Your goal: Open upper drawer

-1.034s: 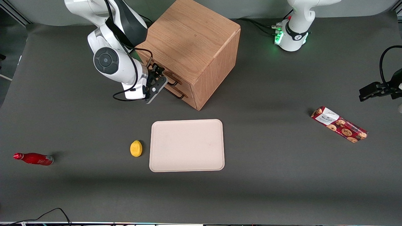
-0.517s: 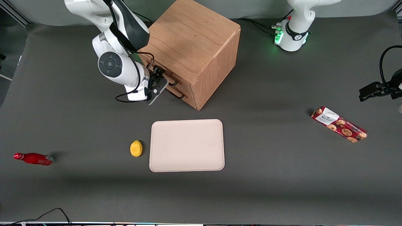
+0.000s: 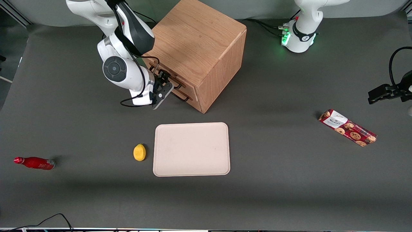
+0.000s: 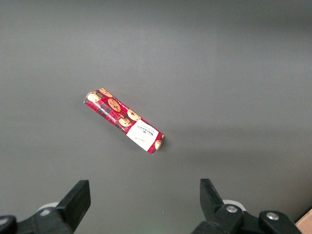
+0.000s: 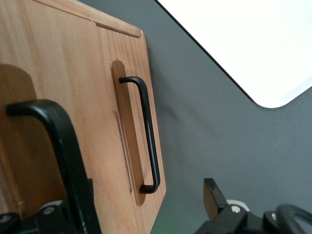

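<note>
Two drawers remain shut; in the frame's upper left, the pincer (image 3: 164, 84) straddles the upper drawer's handle (image 5: 68, 161), unclenched, pull not begun.

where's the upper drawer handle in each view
Front view: upper drawer handle on the cabinet face, right at the gripper.
Right wrist view: the thick black bar nearest the camera, by one finger.
Left wrist view: not in it.
Shared landmark: lower drawer handle.

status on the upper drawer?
Gripper open, fingers straddling the upper drawer's handle. Upper drawer not yet opened. Nothing in the way.
</note>
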